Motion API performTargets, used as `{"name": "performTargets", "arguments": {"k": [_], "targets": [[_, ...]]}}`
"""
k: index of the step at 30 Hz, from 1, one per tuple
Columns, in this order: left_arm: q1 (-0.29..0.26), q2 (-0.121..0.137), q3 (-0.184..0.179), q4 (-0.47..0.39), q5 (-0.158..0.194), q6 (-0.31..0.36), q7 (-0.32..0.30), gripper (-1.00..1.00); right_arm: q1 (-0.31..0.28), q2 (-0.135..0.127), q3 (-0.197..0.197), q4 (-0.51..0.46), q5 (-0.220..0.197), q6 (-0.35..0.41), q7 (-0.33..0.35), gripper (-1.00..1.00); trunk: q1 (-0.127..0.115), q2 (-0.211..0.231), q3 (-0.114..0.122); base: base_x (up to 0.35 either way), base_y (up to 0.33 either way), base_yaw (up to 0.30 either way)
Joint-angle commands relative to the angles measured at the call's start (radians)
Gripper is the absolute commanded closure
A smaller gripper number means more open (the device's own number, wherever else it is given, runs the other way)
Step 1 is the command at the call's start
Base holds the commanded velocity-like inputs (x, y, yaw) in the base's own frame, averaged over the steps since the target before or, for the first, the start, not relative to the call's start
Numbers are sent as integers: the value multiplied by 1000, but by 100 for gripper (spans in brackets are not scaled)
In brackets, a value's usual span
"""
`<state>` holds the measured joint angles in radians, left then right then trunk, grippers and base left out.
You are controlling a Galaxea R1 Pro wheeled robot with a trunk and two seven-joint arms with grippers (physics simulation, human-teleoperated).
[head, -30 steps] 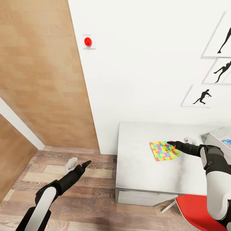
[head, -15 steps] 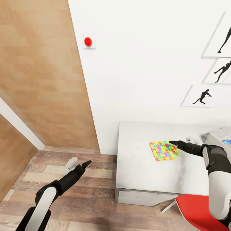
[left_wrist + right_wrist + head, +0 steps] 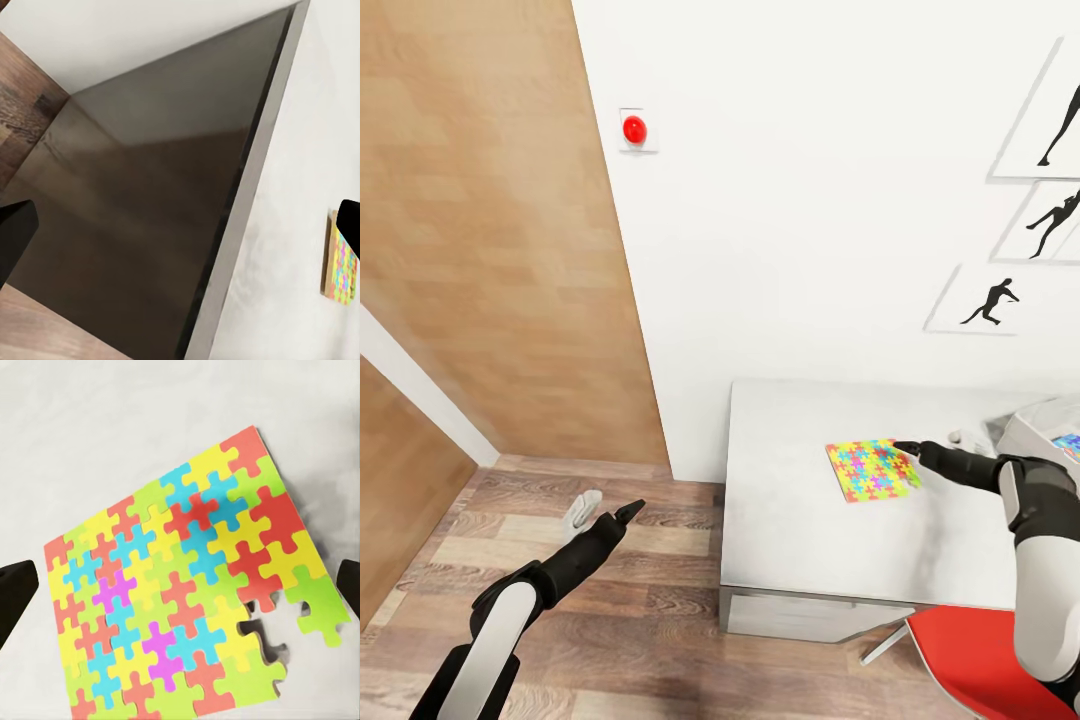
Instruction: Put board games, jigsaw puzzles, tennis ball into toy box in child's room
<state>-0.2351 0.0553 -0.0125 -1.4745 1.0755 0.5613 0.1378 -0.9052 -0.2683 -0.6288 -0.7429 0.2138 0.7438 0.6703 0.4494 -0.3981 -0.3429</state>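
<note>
A multicoloured jigsaw puzzle (image 3: pixel 872 469) lies flat on the light grey table (image 3: pixel 810 540), near its back left part. My right gripper (image 3: pixel 932 443) hovers at the puzzle's right edge, open and holding nothing. In the right wrist view the puzzle (image 3: pixel 187 600) lies between the spread fingertips (image 3: pixel 15 592), with a small gap among the pieces near one corner. The grey toy box (image 3: pixel 1032 432) shows at the right edge with a second coloured puzzle (image 3: pixel 1068 444) inside. My left gripper (image 3: pixel 606 508) hangs open over the wood floor, left of the table. Its wrist view shows the table's dark side panel (image 3: pixel 135 210) and the puzzle (image 3: pixel 341 266).
A red chair seat (image 3: pixel 975 660) stands at the table's front right. A brown wooden door (image 3: pixel 490 230) fills the left, with a red wall button (image 3: pixel 634 129) beside it. Black silhouette pictures (image 3: pixel 990 300) hang above the table. Wood-plank floor (image 3: pixel 640 610) lies left of the table.
My right gripper has drawn back a little to the right, off the puzzle's edge. The puzzle and the left arm have not moved.
</note>
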Motion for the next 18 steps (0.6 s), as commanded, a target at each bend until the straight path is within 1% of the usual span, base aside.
{"name": "performTargets", "arguments": {"k": [1,8,18], "targets": [[-1,1,-1,-2,11,2,9,-100,-1,0,-5,6,10,3,9,-100,1,-2,-2,0,0,0],[0,0,-2,-2,12,2,9,-100,-3,-1,-6,61,8,1,8,-100,1,-2,-2,0,0,0],[0,0,-3,-2,12,2,9,-100,-3,2,-6,77,7,0,8,-100,1,-2,-2,0,0,0]]}}
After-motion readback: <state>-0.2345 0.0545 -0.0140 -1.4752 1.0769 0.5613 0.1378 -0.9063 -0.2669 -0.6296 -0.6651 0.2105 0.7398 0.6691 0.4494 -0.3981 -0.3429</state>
